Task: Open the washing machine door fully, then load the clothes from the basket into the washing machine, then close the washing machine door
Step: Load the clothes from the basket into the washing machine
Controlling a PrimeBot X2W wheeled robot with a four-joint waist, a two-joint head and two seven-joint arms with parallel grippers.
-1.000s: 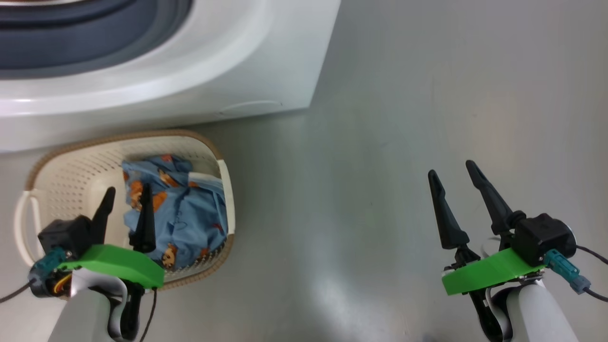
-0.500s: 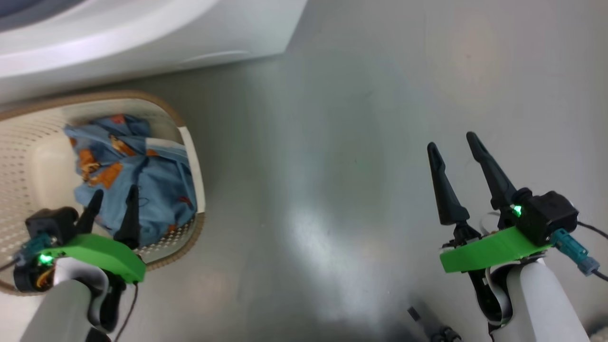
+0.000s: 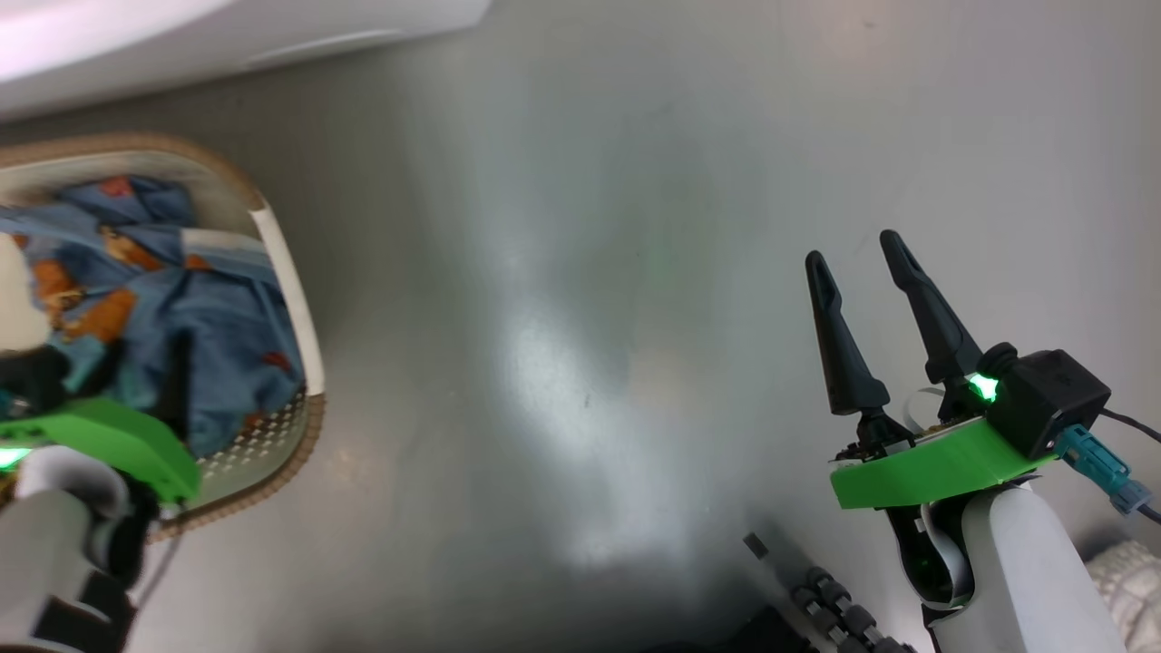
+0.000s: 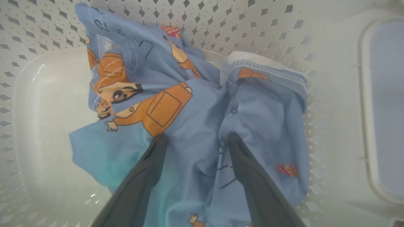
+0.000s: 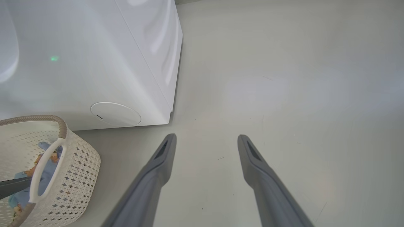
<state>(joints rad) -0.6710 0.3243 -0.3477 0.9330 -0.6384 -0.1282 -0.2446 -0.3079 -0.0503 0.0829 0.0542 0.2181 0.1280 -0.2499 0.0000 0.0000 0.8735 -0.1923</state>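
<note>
Clothes [image 4: 176, 104] — just beneath left gripper [image 4: 195, 137]

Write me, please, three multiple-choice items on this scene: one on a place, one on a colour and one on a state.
1. Where do the clothes lie?
A. on the floor
B. in the basket
C. on the washing machine

2. What colour is the basket's rim?
A. black
B. green
C. brown

3. How does the left gripper stand?
A. open over the clothes
B. shut on the clothes
C. shut on the basket's handle

Key: 1 B, perforated walls surround the fabric; 2 C, the woven top band is brown; 3 A, its jaws stand apart, clamping nothing.
</note>
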